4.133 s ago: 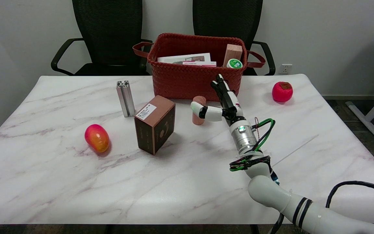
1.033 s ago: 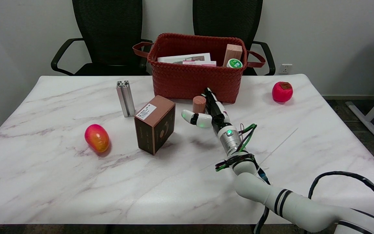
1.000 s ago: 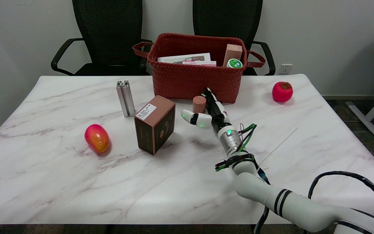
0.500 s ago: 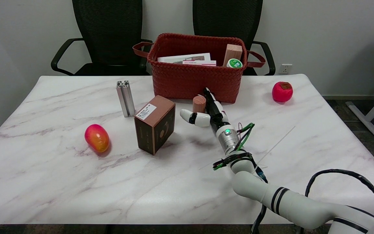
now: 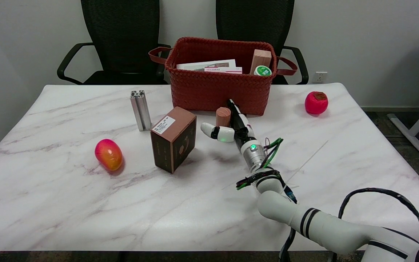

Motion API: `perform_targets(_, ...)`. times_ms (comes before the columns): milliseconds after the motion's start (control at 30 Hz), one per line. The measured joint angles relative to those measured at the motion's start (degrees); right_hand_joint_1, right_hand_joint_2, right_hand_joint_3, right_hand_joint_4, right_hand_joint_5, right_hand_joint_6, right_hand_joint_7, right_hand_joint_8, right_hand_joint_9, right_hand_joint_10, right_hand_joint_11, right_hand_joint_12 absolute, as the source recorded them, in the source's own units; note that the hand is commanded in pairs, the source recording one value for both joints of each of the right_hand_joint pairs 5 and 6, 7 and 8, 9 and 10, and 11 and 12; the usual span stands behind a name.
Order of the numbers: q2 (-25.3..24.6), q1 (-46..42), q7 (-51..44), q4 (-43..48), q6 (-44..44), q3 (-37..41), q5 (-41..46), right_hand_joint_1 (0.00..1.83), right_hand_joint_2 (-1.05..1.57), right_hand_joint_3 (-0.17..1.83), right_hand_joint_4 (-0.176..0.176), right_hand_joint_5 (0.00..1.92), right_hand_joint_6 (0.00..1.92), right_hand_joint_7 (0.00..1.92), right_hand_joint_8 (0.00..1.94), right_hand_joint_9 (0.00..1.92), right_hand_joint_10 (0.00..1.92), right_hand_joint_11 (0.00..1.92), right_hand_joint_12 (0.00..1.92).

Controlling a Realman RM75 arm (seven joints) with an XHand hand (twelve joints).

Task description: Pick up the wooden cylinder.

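Low in the right of the frame, the white right arm (image 5: 315,225) reaches up toward the centre. Its hand (image 5: 231,125) is spread and holds nothing: the thumb sticks out to the left, the long fingers (image 5: 235,111) point toward the top of the frame. Left of it stand a brown box (image 5: 173,138) and, further left, a red-yellow mango (image 5: 108,154). The wooden cylinder (image 5: 223,116) stands upright on the marble table (image 5: 86,203), in the crook between thumb and fingers, just beside the fingers; whether they touch cannot be told. Behind it sits a red woven basket (image 5: 218,92) holding flat cartons (image 5: 209,66), a wooden block (image 5: 260,58) and a green-capped tub (image 5: 262,70).
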Motion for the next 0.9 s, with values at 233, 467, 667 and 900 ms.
perform_targets(233, -0.35, 0.48, 0.61, -1.04, -0.01, -0.21, -0.04, 1.12, 0.4, 0.92, 0.0, 0.13, 0.13, 0.79, 0.79, 0.55, 0.55, 0.28, 0.28)
perform_targets(467, -0.58, 0.76, 1.33, -1.63, -0.04, -0.34, -0.05, 1.01, 0.65, 0.84, 0.0, 0.81, 0.81, 1.31, 1.31, 1.23, 1.23, 1.04, 1.04)
perform_targets(667, -0.67, 0.78, 2.19, -1.92, -0.05, -0.35, 0.02, 0.93, 0.8, 0.72, 0.0, 1.23, 1.23, 1.49, 1.49, 1.42, 1.42, 1.39, 1.39)
perform_targets(900, -0.73, 0.79, 2.84, -2.12, 0.07, -0.22, 0.16, 0.89, 0.89, 0.71, 0.0, 1.88, 1.88, 1.87, 1.87, 1.77, 1.77, 1.76, 1.76)
